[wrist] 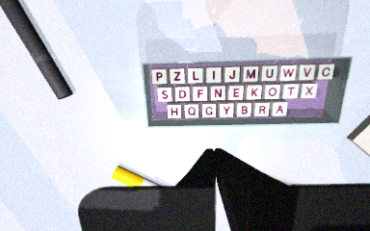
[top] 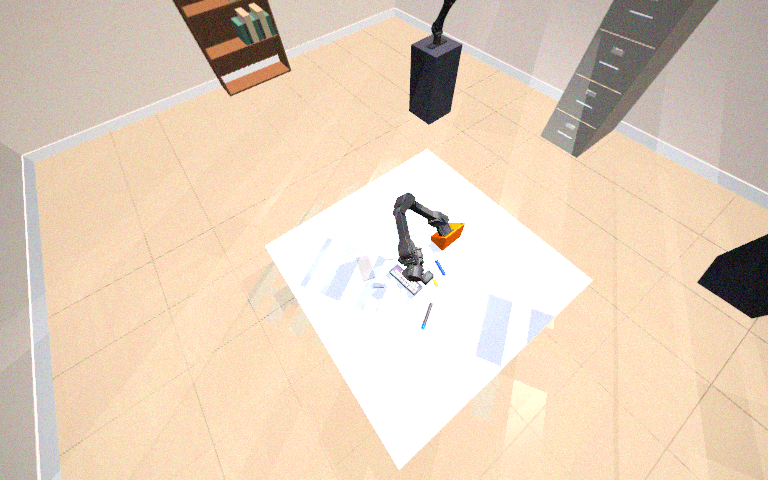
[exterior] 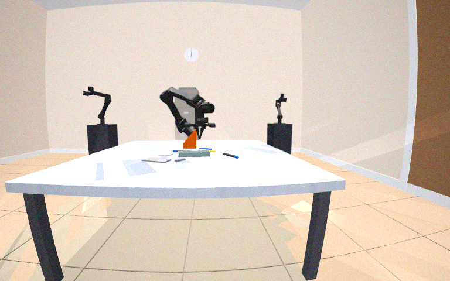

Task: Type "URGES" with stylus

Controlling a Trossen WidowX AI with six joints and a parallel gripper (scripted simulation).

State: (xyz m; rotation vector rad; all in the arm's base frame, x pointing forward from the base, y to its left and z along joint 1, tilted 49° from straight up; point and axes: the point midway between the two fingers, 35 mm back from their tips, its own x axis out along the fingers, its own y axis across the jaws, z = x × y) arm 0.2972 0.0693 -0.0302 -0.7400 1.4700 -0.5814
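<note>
Fingers pressed together and empty, near the lettered keyboard

Readable only from the wrist: letters on the keyboard, with fingers just off its bottom row in that view. Partly covered by the arm from above; just a low side from outside.

Lying on the desk, beyond one keyboard end: a black pen, blue-tipped in the top and exterior views, cut off before that tip at the wrist. Near the fingers at the wrist: a yellow-ended stick, partly hidden. Impossible to tell which is the stylus; on the desk, either way. Only outside: a wall clock.
</note>
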